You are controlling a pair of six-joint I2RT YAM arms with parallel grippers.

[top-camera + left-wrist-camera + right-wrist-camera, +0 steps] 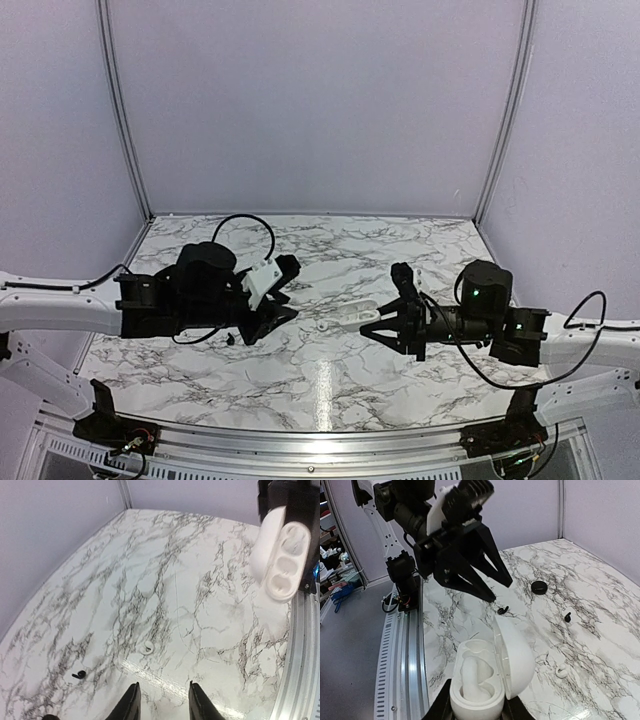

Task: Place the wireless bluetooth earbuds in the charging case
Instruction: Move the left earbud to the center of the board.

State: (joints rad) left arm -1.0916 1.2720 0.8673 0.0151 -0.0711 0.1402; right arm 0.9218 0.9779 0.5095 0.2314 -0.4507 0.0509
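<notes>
Right gripper clamps the open white charging case. One white earbud appears seated inside, though the view is partial. Left gripper stands open and empty above the marble table, where the second white earbud lies loose, yet to be inserted.

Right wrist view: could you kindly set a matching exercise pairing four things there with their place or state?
1 white charging case
2 loose white earbud
3 black disc
4 left tool

A open, holding nothing
B on the marble table, farthest from the camera
C gripped by the right tool, lid open
D on the table, beside the case

Pairs: 1-C, 2-D, 3-B, 4-A
</notes>
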